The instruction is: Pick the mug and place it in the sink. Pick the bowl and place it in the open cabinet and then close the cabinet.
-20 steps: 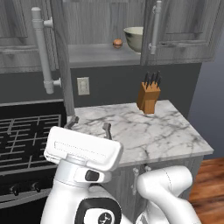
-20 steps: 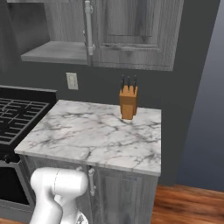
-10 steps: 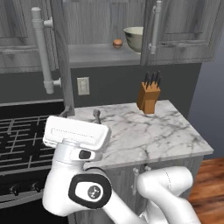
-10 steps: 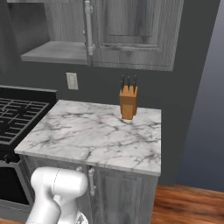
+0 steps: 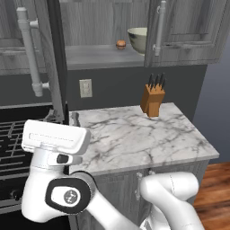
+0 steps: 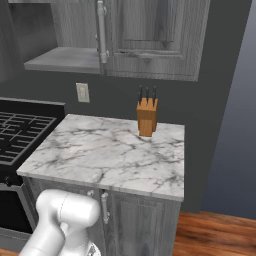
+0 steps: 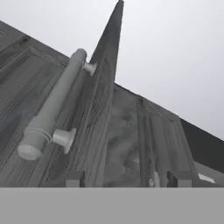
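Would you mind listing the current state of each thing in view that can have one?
cabinet: left door swung open, right door shut.
bowl: upright on the cabinet shelf, partly hidden by the right door.
gripper: jaws apart, holding nothing, pointed up at the open door's edge.
bar handle: untouched, on the open door.
knife block: upright on the counter, knives inserted.

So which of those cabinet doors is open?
The left door, swung out edge-on toward the robot. The right door sits shut, beside the bowl on the exposed shelf.
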Controlling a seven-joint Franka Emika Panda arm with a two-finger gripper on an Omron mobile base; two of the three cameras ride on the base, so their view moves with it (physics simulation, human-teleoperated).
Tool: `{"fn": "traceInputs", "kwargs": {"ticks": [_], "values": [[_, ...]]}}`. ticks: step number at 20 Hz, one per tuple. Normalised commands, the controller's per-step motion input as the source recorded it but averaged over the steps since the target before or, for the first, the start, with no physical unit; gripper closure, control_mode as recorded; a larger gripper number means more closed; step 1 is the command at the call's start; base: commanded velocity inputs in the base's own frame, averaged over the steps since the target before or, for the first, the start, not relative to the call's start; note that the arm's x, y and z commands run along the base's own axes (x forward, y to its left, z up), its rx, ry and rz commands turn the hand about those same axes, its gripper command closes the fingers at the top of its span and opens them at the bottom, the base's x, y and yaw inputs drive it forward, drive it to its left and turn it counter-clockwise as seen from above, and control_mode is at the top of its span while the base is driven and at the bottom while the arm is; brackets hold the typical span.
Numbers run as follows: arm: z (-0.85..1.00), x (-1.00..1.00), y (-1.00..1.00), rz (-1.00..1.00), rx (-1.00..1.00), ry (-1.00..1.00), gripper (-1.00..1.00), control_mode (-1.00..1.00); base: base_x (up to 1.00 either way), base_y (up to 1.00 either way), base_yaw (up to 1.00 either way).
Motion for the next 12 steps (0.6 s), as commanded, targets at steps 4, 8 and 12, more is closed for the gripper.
{"fn": "traceInputs", "kwargs": {"ticks": [4,8,12], "values": [[0.00,0.05,0.28,0.00,0.00,-0.08,-1.00,-1.00,0.00,0.00,0.00],[0.00,0.00,0.29,0.00,0.00,-0.16,-1.00,-1.00,0.00,0.00,0.00],[0.00,0.27,0.07,0.00,0.00,-0.06,-1.00,-1.00,0.00,0.00,0.00]]}}
